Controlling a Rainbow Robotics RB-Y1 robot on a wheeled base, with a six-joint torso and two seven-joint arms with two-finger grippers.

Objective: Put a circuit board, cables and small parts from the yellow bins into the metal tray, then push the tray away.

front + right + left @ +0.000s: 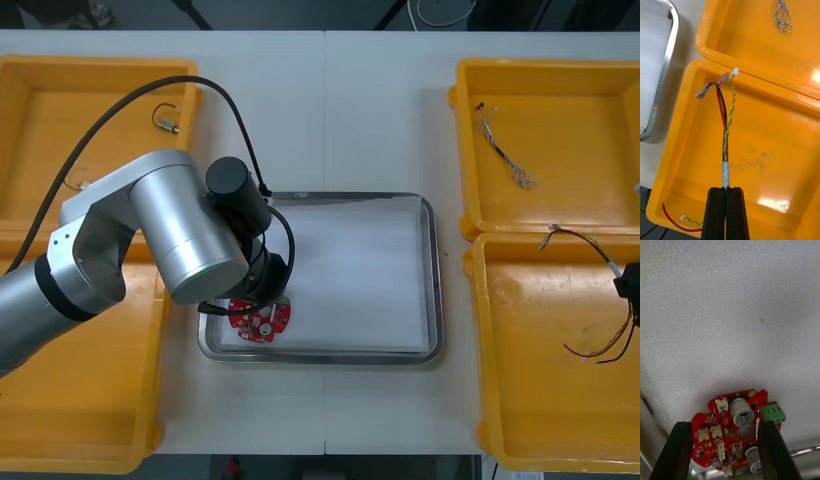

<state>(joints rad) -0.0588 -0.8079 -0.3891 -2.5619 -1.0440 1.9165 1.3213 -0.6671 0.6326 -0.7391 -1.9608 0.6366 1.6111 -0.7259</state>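
Observation:
A round red circuit board (258, 319) is at the near-left corner of the metal tray (432, 280), over its white lining (730, 315). My left gripper (725, 426) is open over the circuit board (728, 435), one finger at each side. At the right edge, my right gripper (630, 284) is over the near right yellow bin (540, 390). In the right wrist view the right gripper (726, 189) is shut on the white sleeve of a red and yellow cable (725, 123), whose ends reach toward the bin's far rim.
The far right bin (550, 130) holds a twisted blue and white cable (505, 152). A small metal part (166, 122) lies in the far left bin (60, 130). My left arm covers part of the near left bin (80, 410). The tray's rim (672, 56) lies left of the right bins.

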